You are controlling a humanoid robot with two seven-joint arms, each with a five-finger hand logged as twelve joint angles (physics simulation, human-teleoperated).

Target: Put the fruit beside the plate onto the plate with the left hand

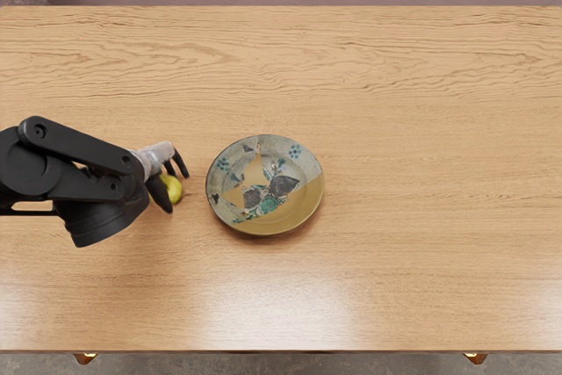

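Note:
A small yellow-green fruit [173, 188] lies on the wooden table just left of the plate [303, 204], a round dish with a painted leaf pattern. My left hand [167, 177] comes in from the left edge and sits right at the fruit, its dark fingers curled around it from the left and above. The fruit still looks to rest on the table, a short gap away from the plate's left rim. Part of the fruit is hidden behind the fingers.
The wooden table [395, 85] spreads wide around the plate. Its front edge runs along the bottom of the view, and a wall stands behind its far edge.

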